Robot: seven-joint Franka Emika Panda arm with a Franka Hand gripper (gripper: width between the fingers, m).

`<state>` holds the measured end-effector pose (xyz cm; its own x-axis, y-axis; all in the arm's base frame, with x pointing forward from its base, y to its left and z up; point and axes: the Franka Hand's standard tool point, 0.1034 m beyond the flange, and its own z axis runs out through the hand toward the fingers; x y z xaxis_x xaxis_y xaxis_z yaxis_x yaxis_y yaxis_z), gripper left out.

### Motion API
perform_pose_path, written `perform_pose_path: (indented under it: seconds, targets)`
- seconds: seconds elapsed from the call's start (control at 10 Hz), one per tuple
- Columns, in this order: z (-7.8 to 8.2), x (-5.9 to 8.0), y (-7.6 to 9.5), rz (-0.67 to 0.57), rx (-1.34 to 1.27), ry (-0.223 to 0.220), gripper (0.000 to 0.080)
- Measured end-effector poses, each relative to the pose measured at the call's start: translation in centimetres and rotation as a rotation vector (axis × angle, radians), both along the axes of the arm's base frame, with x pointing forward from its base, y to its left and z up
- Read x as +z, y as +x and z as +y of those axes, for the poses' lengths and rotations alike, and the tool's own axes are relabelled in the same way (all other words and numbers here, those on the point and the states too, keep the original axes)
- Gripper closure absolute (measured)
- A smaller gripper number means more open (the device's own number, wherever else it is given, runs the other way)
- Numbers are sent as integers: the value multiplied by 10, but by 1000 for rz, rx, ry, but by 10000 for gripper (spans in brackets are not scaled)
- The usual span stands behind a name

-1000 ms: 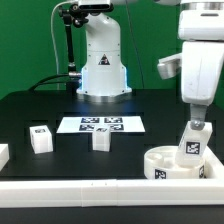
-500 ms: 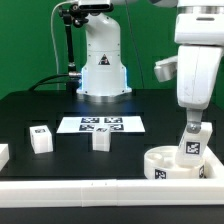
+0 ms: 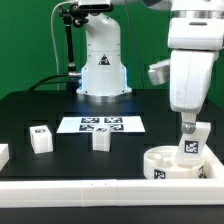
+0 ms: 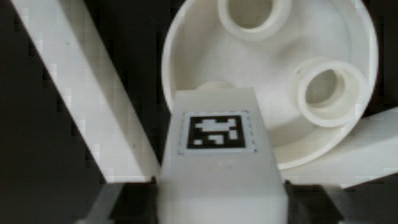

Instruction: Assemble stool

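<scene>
White block leg (image 4: 217, 165), seemingly plastic

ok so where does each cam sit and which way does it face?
Exterior view: low beyond the railed edge of the table, facing the robot base across it; the arm shows at the exterior view's right.
Wrist view: on the wrist, looking along the gripper at the leg it grips; both fingers show.
Shared: that leg and the seat.
</scene>
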<state>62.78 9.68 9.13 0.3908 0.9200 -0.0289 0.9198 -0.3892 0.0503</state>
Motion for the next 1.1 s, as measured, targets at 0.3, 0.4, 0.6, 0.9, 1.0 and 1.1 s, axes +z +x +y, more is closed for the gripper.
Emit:
perform_pose_path:
  seconds: [0.3, 0.4, 0.6, 0.9, 1.0, 1.1]
  targets:
    - [0, 0, 0, -1, -25, 1, 464]
    - [0, 0, 0, -3, -77, 5, 464]
    - [1, 0, -1, 1, -201, 20, 463]
    - [6, -1, -4, 31, -476, 87, 462]
    - [8, -1, -2, 17, -564, 103, 462]
    - [10, -2, -1, 4, -632, 113, 462]
